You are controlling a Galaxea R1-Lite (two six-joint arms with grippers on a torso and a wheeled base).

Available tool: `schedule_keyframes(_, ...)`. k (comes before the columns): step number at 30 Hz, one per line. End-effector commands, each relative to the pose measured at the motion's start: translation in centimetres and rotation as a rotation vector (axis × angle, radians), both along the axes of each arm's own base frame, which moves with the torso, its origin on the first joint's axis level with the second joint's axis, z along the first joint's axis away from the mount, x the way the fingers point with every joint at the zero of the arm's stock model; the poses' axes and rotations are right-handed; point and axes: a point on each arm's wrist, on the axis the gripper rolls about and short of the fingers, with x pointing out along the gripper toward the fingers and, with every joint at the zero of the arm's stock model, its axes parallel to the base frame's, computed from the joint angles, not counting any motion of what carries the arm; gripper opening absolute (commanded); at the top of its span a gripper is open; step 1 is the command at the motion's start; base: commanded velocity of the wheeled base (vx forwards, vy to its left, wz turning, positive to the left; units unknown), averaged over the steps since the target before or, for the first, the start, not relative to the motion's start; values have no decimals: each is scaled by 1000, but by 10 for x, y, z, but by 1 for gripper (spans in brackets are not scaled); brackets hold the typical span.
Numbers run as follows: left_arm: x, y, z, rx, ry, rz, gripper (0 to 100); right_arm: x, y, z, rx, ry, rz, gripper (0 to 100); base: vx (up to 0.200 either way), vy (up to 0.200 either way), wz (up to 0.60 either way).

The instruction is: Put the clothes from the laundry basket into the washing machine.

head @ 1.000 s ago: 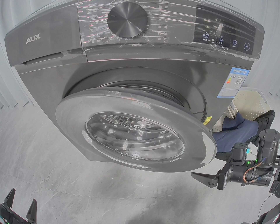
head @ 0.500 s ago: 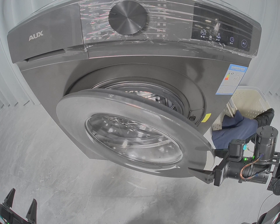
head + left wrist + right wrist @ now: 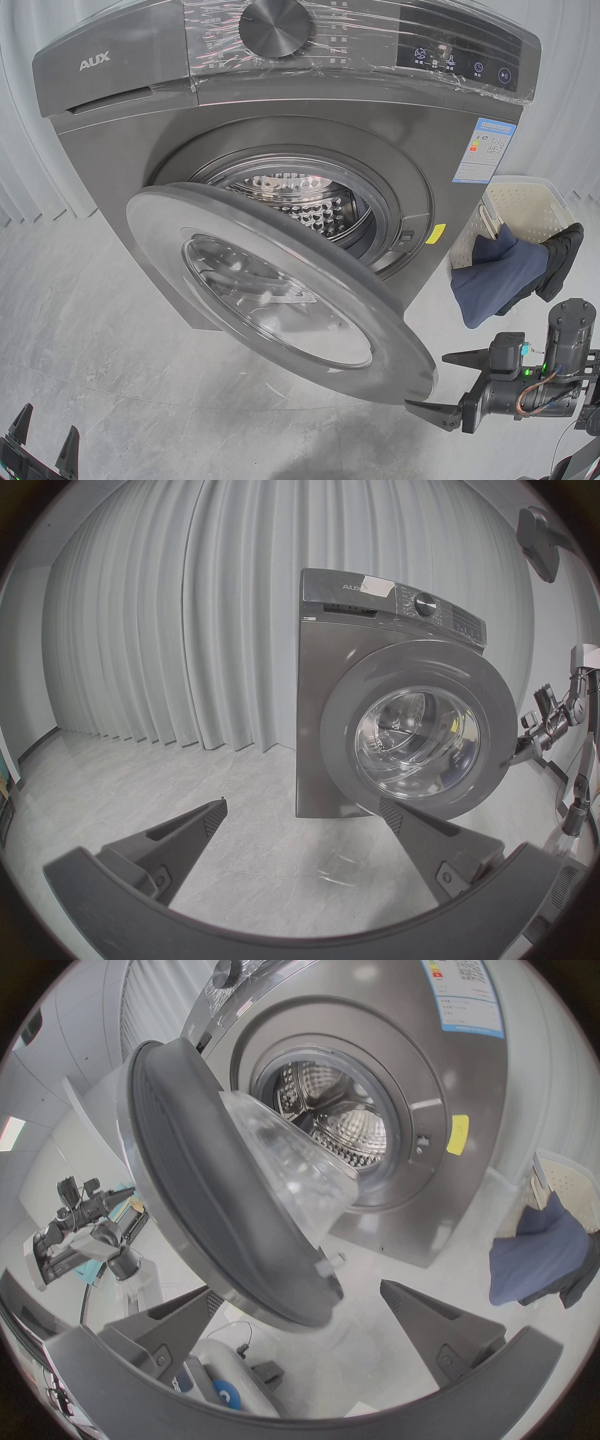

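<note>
Washing machine: door open, drum exposed. Laundry basket stands beside the machine; blue garment and black garment drape over its rim. Right gripper, spread, just beside the door edge. Left gripper spread.

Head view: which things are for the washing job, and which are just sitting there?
For the job: washing machine, its open door, laundry basket, blue cloth, black cloth.
Just there: curtain, label sticker, floor.

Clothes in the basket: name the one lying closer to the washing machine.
The blue garment, draped over the rim of the laundry basket; the black garment lies beyond it.
</note>
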Motion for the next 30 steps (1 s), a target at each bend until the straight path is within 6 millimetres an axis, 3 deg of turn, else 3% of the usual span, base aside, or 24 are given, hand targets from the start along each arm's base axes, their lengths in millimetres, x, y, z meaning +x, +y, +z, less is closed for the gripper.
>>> schedule_keyframes(1,0,0,-4,1,2,1,100,-18,-19,-12,-36,21,-17,100,0,0,0)
schedule_keyframes(4,0,0,-4,1,2,1,100,-17,-34,-24,-96,42,-82,100,0,0,0)
schedule_keyframes(9,0,0,-4,1,2,1,100,14,-48,-15,-99,2,-219,100,0,0,0)
schedule_keyframes(17,0,0,-4,-1,2,1,100,59,-21,6,-43,-45,-215,100,0,0,0)
schedule_keyframes(21,0,0,-4,1,2,1,100,60,-9,4,-35,-32,-195,100,0,0,0)
schedule_keyframes(27,0,0,-4,1,2,1,100,33,7,-11,-70,21,-67,100,0,0,0)
schedule_keyframes(30,0,0,-4,1,2,1,100,18,7,-8,-58,10,-29,100,0,0,0)
